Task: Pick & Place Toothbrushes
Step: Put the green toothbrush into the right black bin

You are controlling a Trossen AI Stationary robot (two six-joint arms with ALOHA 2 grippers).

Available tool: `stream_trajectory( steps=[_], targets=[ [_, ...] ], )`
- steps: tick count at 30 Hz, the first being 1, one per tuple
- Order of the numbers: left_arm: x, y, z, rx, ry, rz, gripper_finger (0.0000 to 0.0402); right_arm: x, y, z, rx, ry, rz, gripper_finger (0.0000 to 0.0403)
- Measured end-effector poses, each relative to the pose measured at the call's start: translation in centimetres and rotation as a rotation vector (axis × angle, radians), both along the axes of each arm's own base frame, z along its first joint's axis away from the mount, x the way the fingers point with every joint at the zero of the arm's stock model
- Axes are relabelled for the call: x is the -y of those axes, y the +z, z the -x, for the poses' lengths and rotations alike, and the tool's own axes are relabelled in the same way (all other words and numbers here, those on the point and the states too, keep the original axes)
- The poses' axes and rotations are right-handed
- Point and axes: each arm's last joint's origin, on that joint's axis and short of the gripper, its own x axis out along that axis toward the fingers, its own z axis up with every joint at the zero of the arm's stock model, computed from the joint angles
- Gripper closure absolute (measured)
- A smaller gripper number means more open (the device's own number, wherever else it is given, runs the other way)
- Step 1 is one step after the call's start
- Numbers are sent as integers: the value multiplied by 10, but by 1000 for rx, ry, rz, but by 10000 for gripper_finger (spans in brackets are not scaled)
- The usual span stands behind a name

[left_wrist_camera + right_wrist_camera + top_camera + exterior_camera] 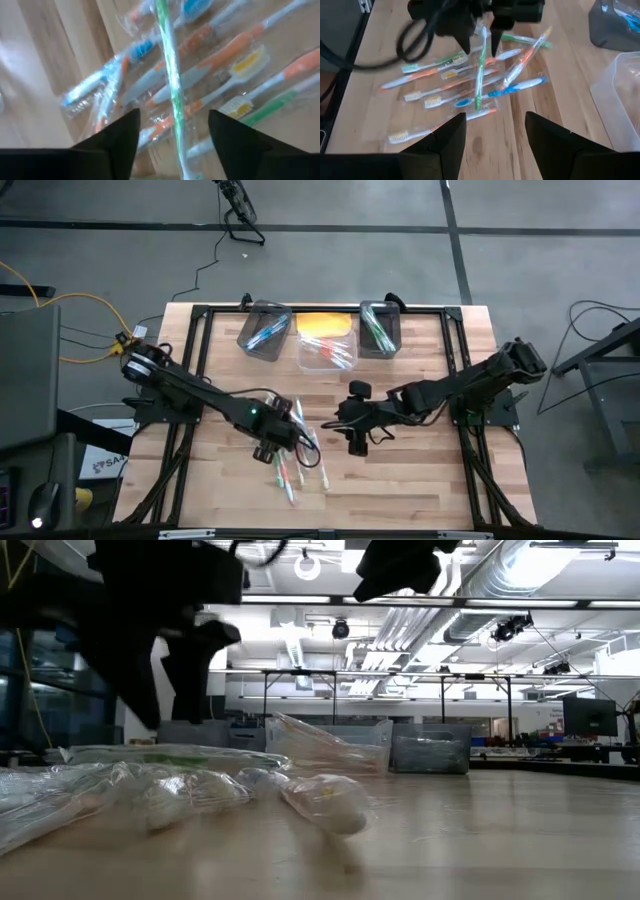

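Note:
Several wrapped toothbrushes [298,465] with green, blue, orange and white handles lie in a loose pile [445,95] on the wooden table, left of its middle. My left gripper [287,442] hovers open just above the pile [170,790]. Its fingers [115,140] stand on either side of a green toothbrush [172,90] that lies across the others [479,75]. I see no contact. My right gripper [355,442] is open [495,142], above bare table right of the pile, pointing toward it.
Three bins stand along the far edge: a dark one [264,332] with blue brushes, a clear one [326,348] with orange ones, a dark one [378,330] with green ones. A dark frame borders the table. Bare wood lies right of the pile.

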Motion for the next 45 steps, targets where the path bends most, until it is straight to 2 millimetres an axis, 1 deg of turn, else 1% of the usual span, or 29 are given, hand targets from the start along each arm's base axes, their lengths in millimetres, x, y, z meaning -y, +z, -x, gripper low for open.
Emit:
stream_trajectory(
  steps=[2, 4, 6, 9, 12, 15, 18, 22, 23, 24, 27, 29, 31, 35, 41, 45],
  targets=[
    [1, -6, -2, -19, 8, -5, 149, 0, 0, 0, -3, 0, 0, 206],
    [2, -11, -4, -24, 18, -4, 136, 0, 0, 0, -3, -1, -1, 206],
    [2, -16, -5, -45, 20, -11, 133, 0, 0, 0, -3, -1, -1, 206],
    [3, -22, -7, -61, 22, -17, 146, 0, 0, 0, -3, -1, -1, 206],
    [3, -26, -8, -73, 24, -21, 175, 0, 0, 0, -3, -1, -1, 206],
    [3, -26, -8, -73, 24, -21, 219, 0, 0, 0, -3, -1, -1, 206],
    [3, -25, -7, -76, 24, -22, 278, 0, 0, 0, -3, -1, -1, 206],
    [2, -24, -5, -88, 21, -27, 367, 0, 0, 0, -3, -1, -1, 206],
    [2, -24, -5, -94, 19, -29, 383, 0, 0, 0, -3, -1, -1, 206],
    [2, -24, -5, -94, 20, -29, 390, 0, 0, 0, -3, -1, -1, 206],
    [1, -25, -4, -106, 18, -34, 388, 0, -1, 1, -6, -14, -15, 206],
    [1, -24, -3, -114, 18, -41, 394, -2, -2, 3, -23, -23, -21, 206],
    [0, -17, 0, -125, 20, -56, 397, -7, -6, 5, -22, -27, -11, 206],
    [-2, 7, 0, -53, 36, -101, 400, -16, -22, 11, 25, -66, 49, 206],
    [-7, 46, 3, 163, 71, -130, 401, -28, -48, 19, 165, -136, 57, 206],
    [-9, 62, 5, 268, 86, -124, 401, -34, -59, 27, 239, -201, 84, 206]
  ],
)
